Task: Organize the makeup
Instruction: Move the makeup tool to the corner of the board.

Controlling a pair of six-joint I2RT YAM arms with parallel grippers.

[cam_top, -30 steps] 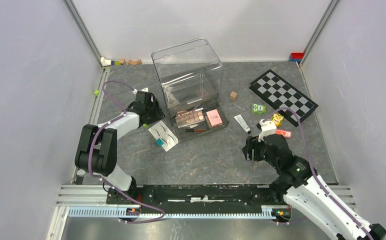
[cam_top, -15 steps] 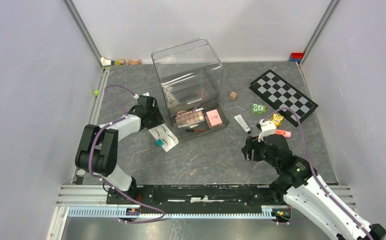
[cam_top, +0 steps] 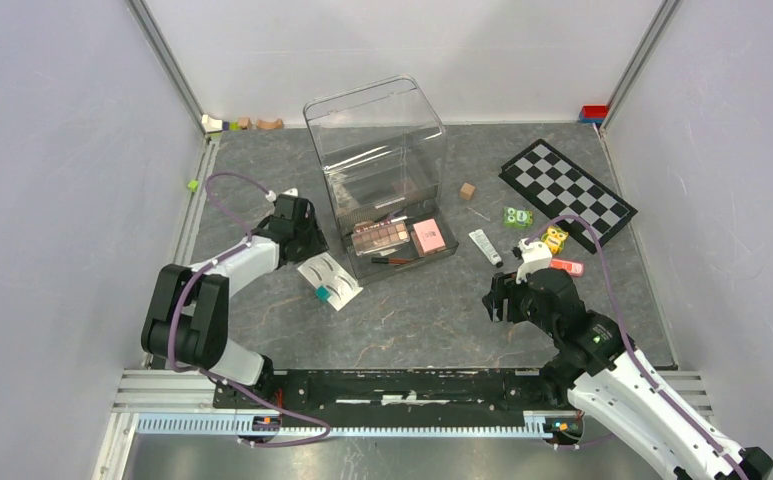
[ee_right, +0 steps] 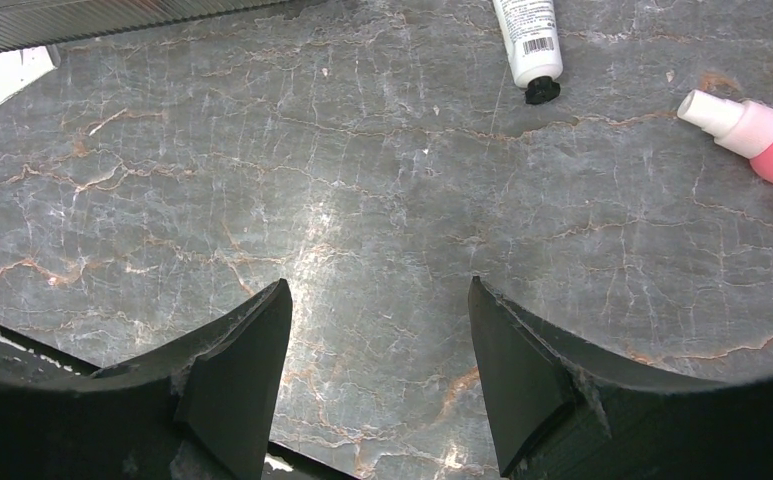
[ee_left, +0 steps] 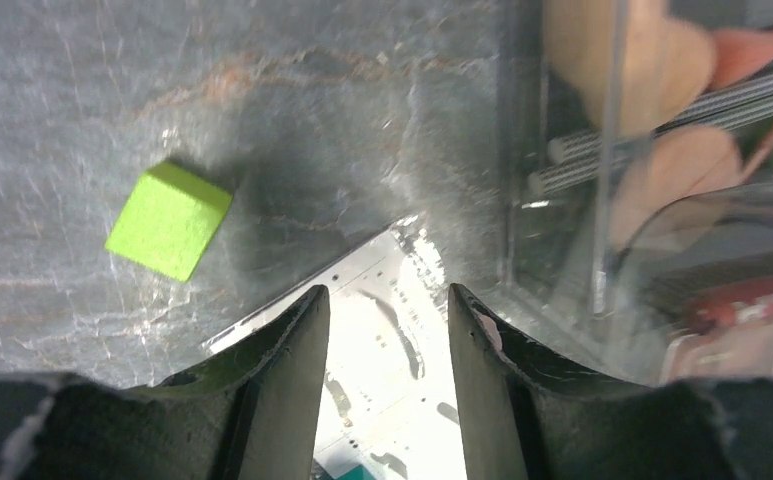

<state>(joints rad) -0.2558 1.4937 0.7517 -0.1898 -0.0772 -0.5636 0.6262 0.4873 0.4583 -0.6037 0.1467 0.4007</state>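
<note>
The white eyebrow card (cam_top: 332,282) lies flat just left of the clear organiser box (cam_top: 377,150). A teal cube (cam_top: 320,293) rests on the card. My left gripper (cam_top: 304,247) hovers at the card's far corner. In the left wrist view its fingers stand apart (ee_left: 387,290) with the card (ee_left: 392,350) under the gap and nothing clamped. The box's tray holds a brown eyeshadow palette (cam_top: 380,236) and a pink compact (cam_top: 428,236). Behind the box wall sits a peach sponge (ee_left: 642,60). My right gripper (ee_right: 378,285) is open over bare table, below a white tube (ee_right: 529,35) and a pink bottle (ee_right: 762,135).
A lime cube (ee_left: 169,220) lies left of the left fingers. A checkerboard (cam_top: 567,193), green dice (cam_top: 518,216), a yellow toy (cam_top: 555,238) and a brown cube (cam_top: 467,190) sit at the right. Small blocks (cam_top: 237,124) line the back left wall.
My left gripper has drawn back toward the near side, and the eyebrow card has slid and turned slightly toward the near side. The right arm has not moved.
</note>
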